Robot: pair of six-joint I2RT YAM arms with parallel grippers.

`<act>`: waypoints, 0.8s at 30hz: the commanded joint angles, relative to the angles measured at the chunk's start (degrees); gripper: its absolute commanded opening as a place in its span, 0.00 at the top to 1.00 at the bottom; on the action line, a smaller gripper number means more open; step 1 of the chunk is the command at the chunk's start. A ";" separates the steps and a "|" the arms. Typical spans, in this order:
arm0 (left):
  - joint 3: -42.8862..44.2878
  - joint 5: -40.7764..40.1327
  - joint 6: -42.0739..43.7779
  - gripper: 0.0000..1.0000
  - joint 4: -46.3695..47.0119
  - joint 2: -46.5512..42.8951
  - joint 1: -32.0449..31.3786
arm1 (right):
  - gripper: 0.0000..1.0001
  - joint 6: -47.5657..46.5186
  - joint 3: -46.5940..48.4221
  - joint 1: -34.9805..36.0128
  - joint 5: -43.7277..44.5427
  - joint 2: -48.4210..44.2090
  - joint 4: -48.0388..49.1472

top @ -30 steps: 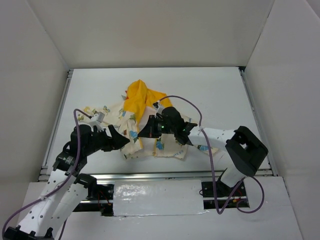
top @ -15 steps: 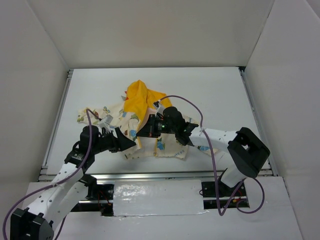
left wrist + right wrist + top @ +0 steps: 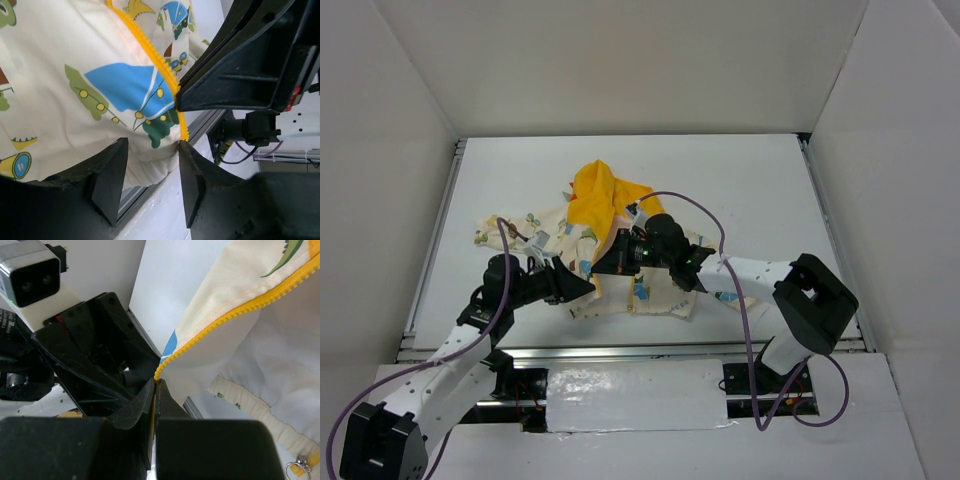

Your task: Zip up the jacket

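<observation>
**A:** What is the right gripper (image 3: 156,382) doing?

**B:** Its jaws are pinched tight on the jacket (image 3: 235,275). They grip the yellow zipper (image 3: 227,314) a little above its lower end, low in the centre of the right wrist view. From there the toothed strip climbs to the upper right.

**A:** And the left gripper (image 3: 152,146)?

**B:** Its fingers (image 3: 107,175) stand apart at the bottom of the left wrist view. The cream hem of the jacket (image 3: 75,60) lies across the gap. I cannot tell whether either finger touches the cloth. The zipper (image 3: 150,50) curves down from the top centre to just above the right-hand finger. The right arm's black body fills the upper right.

**A:** How near are the two?

**B:** From above, the left gripper (image 3: 582,287) and the right gripper (image 3: 603,265) sit almost tip to tip, left of centre.

**A:** Where does the jacket lie?

**B:** The jacket (image 3: 655,292) is spread on the white table (image 3: 750,190) in the middle of the overhead frame. Its yellow-orange hood (image 3: 600,195) is bunched toward the top. One sleeve (image 3: 505,225) stretches out to the left, and the hem faces the bottom edge.
</observation>
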 commanded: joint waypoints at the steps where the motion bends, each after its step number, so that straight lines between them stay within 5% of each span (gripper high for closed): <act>1: -0.80 1.83 -0.57 0.41 4.53 0.01 -0.41 | 1.00 0.11 0.68 0.51 -0.09 0.42 3.44; 6: -1.50 2.18 -0.65 0.37 5.49 0.10 -0.41 | 1.00 0.20 0.95 0.59 -0.09 0.77 3.53; 8: -1.77 2.36 -1.00 0.54 6.72 0.36 -0.41 | 1.00 0.38 1.04 0.51 -0.18 0.94 3.71; 13: -2.64 3.33 -1.80 0.69 9.18 1.77 -0.41 | 1.00 0.46 0.95 0.51 -0.18 1.21 3.62; 17: -2.30 3.85 -1.27 0.95 9.10 2.56 -0.41 | 1.00 0.03 0.95 0.59 0.00 1.47 3.18; 21: -1.33 3.94 -0.22 1.00 7.08 2.47 -0.41 | 0.51 -2.34 -0.10 -0.02 -0.44 0.60 3.26; 24: -1.06 3.24 -0.04 1.00 5.41 0.55 -0.41 | 0.47 -3.22 -4.74 -1.86 -2.98 -0.72 7.12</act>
